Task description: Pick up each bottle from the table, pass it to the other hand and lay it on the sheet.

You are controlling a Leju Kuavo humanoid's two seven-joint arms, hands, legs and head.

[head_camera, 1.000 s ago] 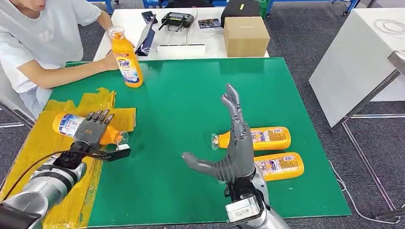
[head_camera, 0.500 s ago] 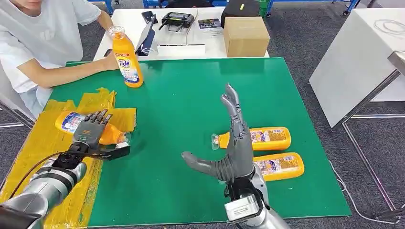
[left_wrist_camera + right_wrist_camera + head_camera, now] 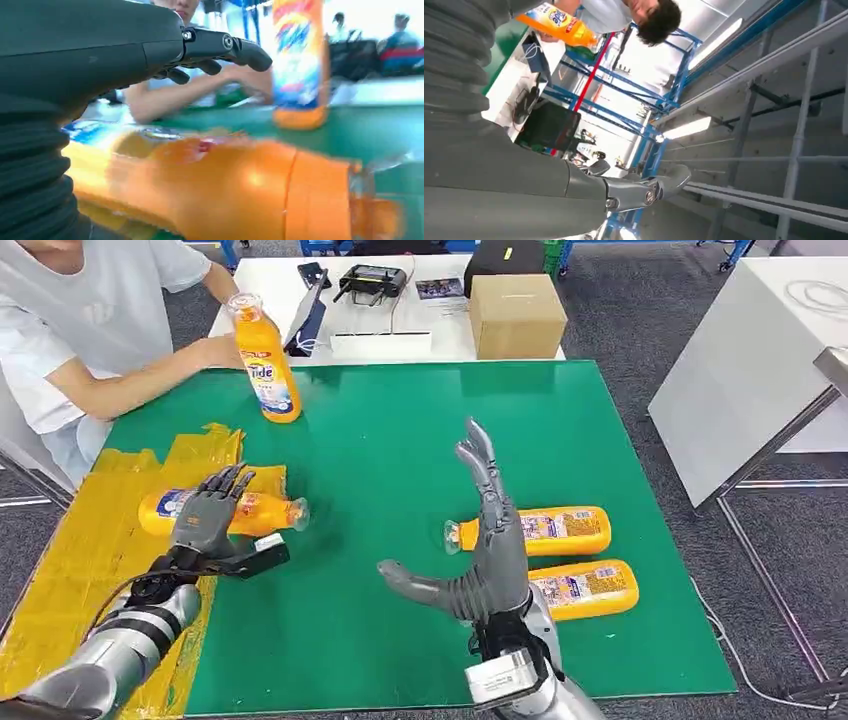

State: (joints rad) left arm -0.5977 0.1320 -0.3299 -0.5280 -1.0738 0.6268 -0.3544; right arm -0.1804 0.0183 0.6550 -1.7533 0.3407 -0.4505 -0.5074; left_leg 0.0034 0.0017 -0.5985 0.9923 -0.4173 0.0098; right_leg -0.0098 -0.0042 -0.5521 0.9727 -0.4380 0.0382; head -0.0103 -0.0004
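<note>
Bottle point(image 3: 225, 512) shifted right under left hand point(image 3: 205, 518)

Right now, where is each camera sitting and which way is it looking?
Head view: high on the robot, looking down at the green table; both arms show, left hand over a lying bottle, right hand raised.
Left wrist view: behind the left hand, looking low across the table at the lying bottle.
Right wrist view: behind the right hand, tilted up at the ceiling.
All three share the standing bottle.
</note>
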